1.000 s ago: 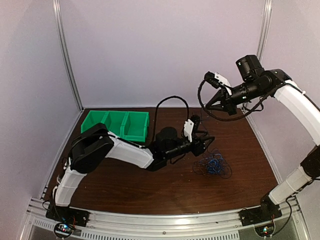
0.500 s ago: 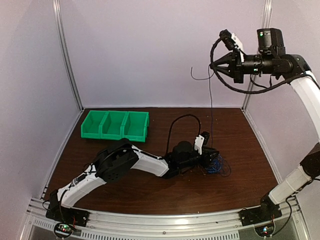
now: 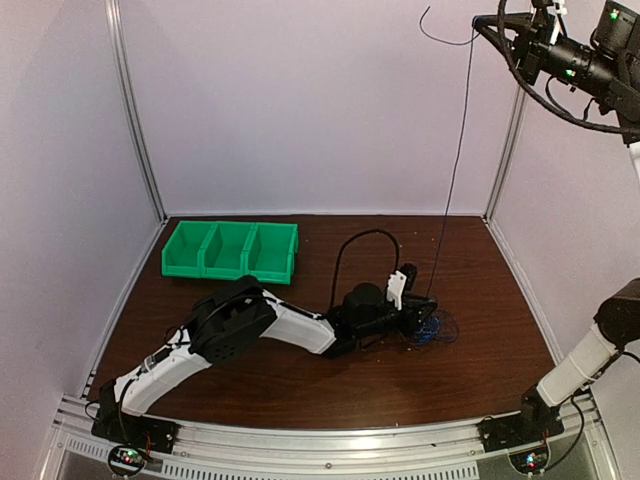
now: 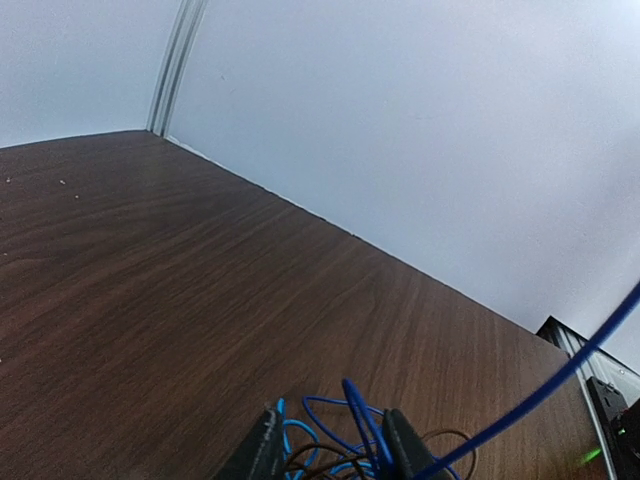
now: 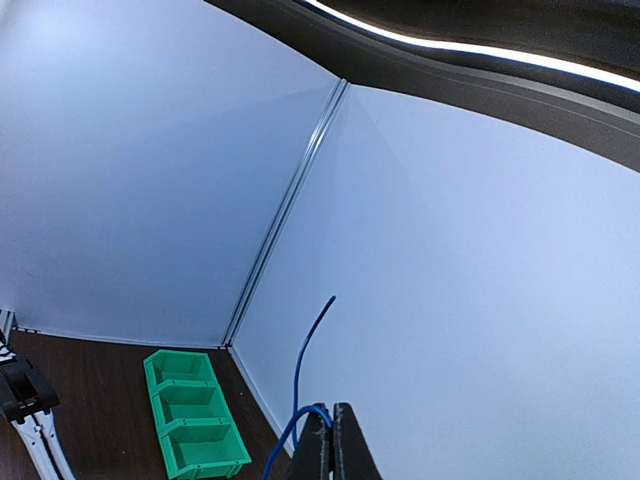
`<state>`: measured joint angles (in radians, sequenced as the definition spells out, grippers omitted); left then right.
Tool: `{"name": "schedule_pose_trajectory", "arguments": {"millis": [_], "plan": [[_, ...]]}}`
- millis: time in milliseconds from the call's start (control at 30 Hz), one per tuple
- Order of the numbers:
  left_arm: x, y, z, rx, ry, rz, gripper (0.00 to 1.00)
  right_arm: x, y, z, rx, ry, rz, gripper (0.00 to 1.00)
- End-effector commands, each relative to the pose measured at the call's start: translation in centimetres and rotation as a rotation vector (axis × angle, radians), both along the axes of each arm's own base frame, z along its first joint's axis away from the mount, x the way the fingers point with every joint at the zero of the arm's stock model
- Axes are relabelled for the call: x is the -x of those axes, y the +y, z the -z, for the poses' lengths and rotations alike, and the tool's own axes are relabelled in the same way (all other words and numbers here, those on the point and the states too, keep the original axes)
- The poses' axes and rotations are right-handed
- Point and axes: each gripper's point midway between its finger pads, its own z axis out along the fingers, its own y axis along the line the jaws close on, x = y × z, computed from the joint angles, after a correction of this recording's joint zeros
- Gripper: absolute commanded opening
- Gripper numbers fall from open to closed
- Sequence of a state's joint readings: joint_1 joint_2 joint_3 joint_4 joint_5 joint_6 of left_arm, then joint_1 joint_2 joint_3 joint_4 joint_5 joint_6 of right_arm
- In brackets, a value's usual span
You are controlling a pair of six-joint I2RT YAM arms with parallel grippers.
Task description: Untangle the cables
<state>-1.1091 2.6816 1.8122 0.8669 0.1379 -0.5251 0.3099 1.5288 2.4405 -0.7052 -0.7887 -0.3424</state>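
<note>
A tangle of blue and dark cables (image 3: 434, 328) lies on the brown table, right of centre. My left gripper (image 3: 414, 318) is low on the table, its jaws partly open around the tangle; in the left wrist view several blue and brown loops (image 4: 330, 425) sit between its fingertips (image 4: 335, 452). My right gripper (image 3: 480, 22) is high at the top right, shut on one blue cable (image 3: 455, 170). That cable runs nearly straight down to the tangle, and its free end sticks out to the left. In the right wrist view the jaws (image 5: 333, 425) pinch the blue cable (image 5: 308, 350).
A green bin (image 3: 230, 250) with three compartments stands at the back left of the table and also shows in the right wrist view (image 5: 190, 415). White walls and metal posts enclose the table. The left arm stretches across the middle of the table.
My right gripper has risen up and to the right with the blue cable, drawing it out long and straight. My left gripper moved onto the tangle and has stayed there.
</note>
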Motion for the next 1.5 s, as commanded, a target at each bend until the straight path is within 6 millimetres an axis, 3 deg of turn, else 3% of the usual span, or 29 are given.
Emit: {"name": "schedule_pose_trajectory", "arguments": {"millis": [0,267,367,433,567,767,800,967,1133,1300,1400,1467], "plan": [[0.1,0.6,1.2,-0.064,0.019,-0.009,0.4,1.2,-0.5,-3.1,-0.075,-0.078,-0.021,0.0],[-0.4,1.5,2.3,-0.097,0.035,-0.028,0.53,3.3,-2.0,-5.6,-0.132,-0.137,-0.007,0.0],[-0.1,1.7,1.4,-0.08,0.021,0.002,0.6,3.7,-2.0,-6.0,-0.14,-0.144,-0.014,0.0],[0.6,2.0,0.0,-0.067,0.004,0.035,0.64,2.7,-1.8,-4.9,-0.118,-0.115,-0.004,0.0],[3.2,4.6,-4.3,-0.018,-0.079,0.096,0.69,-1.2,-1.0,0.5,-0.06,0.016,0.031,0.0],[6.4,8.6,-10.5,-0.016,-0.197,0.153,0.72,-5.4,0.3,13.2,0.007,0.302,0.022,0.0],[6.6,9.0,-10.6,-0.035,-0.199,0.152,0.72,-6.0,0.7,16.0,0.02,0.36,0.014,0.0],[6.7,11.1,-11.4,-0.043,-0.177,0.104,0.73,-6.5,1.6,23.6,0.051,0.519,-0.033,0.0],[4.0,12.2,-11.2,-0.076,-0.11,-0.064,0.74,-6.6,2.1,28.3,0.103,0.631,-0.062,0.0],[2.6,13.5,-10.8,-0.126,-0.151,-0.163,0.65,-7.0,2.1,30.9,0.103,0.675,-0.045,0.0],[0.9,14.2,-9.5,-0.161,-0.094,-0.195,0.69,-7.1,2.2,32.3,0.113,0.71,-0.05,0.0],[1.4,14.0,-9.5,-0.133,-0.102,-0.121,0.71,-7.1,2.3,32.8,0.115,0.722,-0.055,0.0]]}}
